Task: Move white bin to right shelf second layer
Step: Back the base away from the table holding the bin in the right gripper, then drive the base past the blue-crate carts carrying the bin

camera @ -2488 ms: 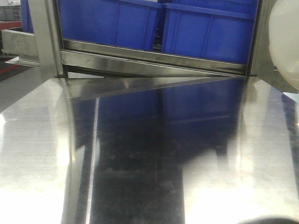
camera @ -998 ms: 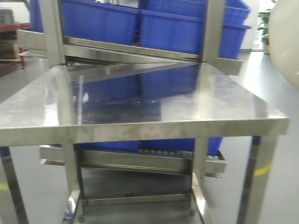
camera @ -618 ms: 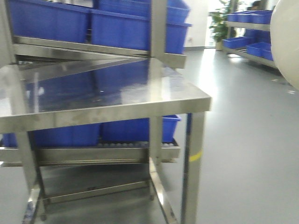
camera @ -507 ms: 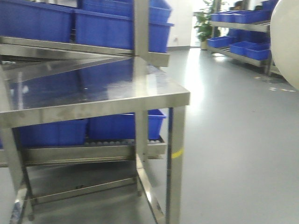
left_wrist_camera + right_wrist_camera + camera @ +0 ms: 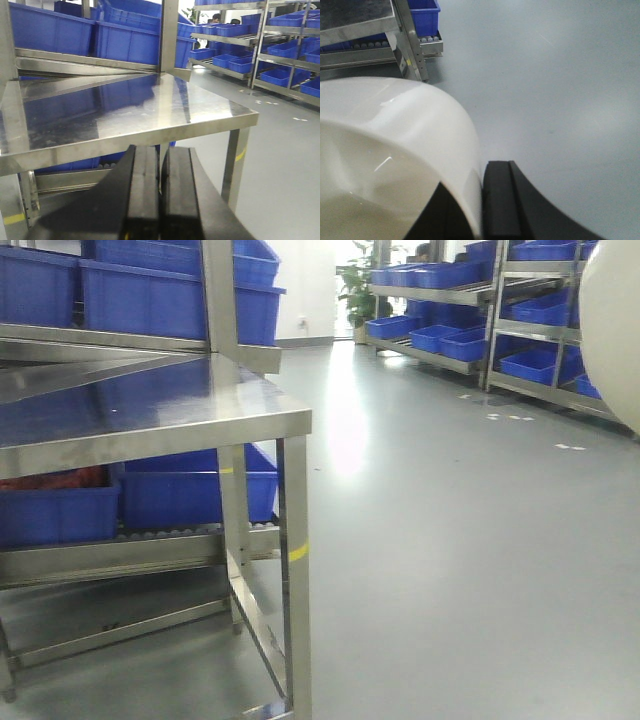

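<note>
White bin (image 5: 395, 165): we find it held by the right gripper (image 5: 481, 205), whose two black fingers (image 5: 502, 200) pinch the tub's wall at the rim, one inside and one outside; in the front view the bin's rounded cream side (image 5: 612, 330) fills the upper right edge, raised above the grey floor (image 5: 470, 540). Left gripper (image 5: 160, 195): its two black fingers lie pressed together with nothing between them, low in the wrist view, just in front of the steel table (image 5: 125, 125). Steel table: mirror-like top, at the left of the front view (image 5: 150, 425), with a yellow mark on its near right leg (image 5: 297, 552). Blue crates (image 5: 180, 300): a row stands behind the table on a steel rack, and more sit on a lower roller level (image 5: 190, 490) under the tabletop. Far shelving (image 5: 480, 300): steel racks at the right far side carry further blue crates on several levels. We cannot tell which of these levels is the right shelf second layer. Potted plant (image 5: 355, 285): far, near the white wall.
</note>
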Available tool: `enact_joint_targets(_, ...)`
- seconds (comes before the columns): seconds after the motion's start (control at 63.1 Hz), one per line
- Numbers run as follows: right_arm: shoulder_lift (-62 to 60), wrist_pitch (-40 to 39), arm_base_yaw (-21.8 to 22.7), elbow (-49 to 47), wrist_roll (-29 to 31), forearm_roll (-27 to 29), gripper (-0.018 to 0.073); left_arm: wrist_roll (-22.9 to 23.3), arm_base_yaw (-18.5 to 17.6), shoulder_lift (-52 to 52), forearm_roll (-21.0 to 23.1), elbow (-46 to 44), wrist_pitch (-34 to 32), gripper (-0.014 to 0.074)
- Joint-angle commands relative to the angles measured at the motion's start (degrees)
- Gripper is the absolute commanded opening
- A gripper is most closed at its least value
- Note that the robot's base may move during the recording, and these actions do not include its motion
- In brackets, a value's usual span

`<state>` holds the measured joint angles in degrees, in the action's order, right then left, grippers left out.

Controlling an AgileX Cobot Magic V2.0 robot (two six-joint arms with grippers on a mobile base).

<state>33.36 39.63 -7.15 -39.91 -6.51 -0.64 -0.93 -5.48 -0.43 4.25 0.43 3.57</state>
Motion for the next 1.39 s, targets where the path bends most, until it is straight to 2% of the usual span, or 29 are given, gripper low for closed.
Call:
enact_joint_targets(0.0,0.3,-5.3,0.4,-1.7,-0.1,-0.3,0.0048,0.4,-0.3,-0.2,0.1,2.1,-4.7,0.0085)
enact_joint_targets(1.378,0.3,-4.6,0.4,-1.7,-0.1,-0.3,0.0048,0.4,-0.3,-0.2,0.1,2.1,-4.7,0.0085)
